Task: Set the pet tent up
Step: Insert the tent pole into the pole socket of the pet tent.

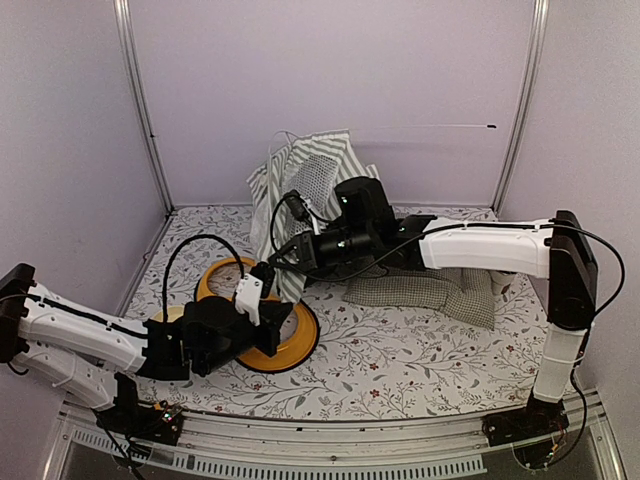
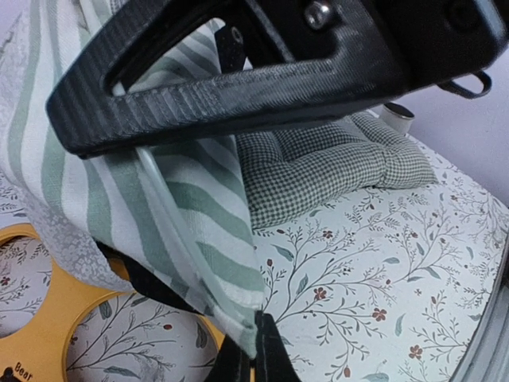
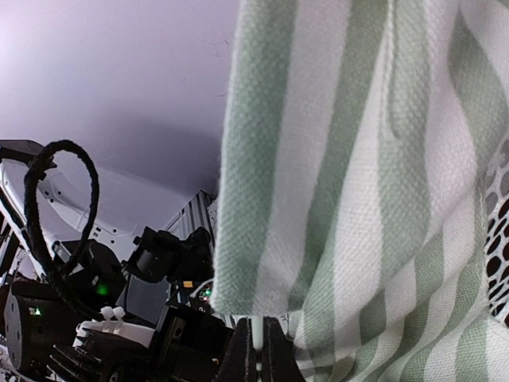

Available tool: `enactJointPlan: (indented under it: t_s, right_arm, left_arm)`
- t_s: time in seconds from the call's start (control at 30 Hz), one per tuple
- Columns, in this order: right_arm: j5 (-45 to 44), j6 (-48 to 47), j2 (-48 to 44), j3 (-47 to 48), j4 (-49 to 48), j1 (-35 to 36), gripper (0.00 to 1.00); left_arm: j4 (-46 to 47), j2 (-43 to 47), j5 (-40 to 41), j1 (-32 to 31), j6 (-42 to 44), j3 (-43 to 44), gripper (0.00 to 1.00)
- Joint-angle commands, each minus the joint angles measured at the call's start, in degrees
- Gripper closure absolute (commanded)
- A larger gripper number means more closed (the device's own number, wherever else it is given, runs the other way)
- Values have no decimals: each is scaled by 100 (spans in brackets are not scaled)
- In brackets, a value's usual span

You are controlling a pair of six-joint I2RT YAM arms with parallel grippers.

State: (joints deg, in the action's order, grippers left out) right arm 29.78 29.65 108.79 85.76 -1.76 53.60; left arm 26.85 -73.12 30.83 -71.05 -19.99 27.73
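At the near edge of the floral-print table (image 1: pixel 400 360), the left arm is reaching forward from its base at the lower left. The left gripper (image 2: pixel 246 354) is hanging over a yellow board with round cut-outs (image 2: pixel 56 334), which is lying flat on the table. Its fingers are pressing together on the lowest corner of the pet tent (image 1: pixel 310 180), pinching the striped fabric at its hem. In the left wrist view, a thin white pole (image 2: pixel 159 199) is running down along the inside of that fabric toward the pinch.

Just beyond the left gripper, the right arm is extending across the table from the right side. The right gripper (image 3: pixel 256 354) is meeting the same low edge of the tent, with its fingers closing tightly on a thin white rod at the hem while the striped fabric is draping above them.

Behind the right arm, a green-checked cushion (image 1: pixel 430 290) is lying on the table. Farther back, the bulk of the pet tent is being held up, collapsed and crumpled, in front of the rear wall, with its mesh panel (image 1: pixel 315 175) facing forward.
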Motion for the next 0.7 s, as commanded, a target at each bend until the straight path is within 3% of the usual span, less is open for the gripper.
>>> enactJointPlan:
  t_s: [0.0,0.67]
  right_arm:
    - [-910,111,98,128,-721,-476,100]
    - [-1009,139,155,62,-813,-315,100]
  left_arm:
    - [-626,23,-767,-182,146,3,100]
    - [-605,258,-924,-72,135,30,100]
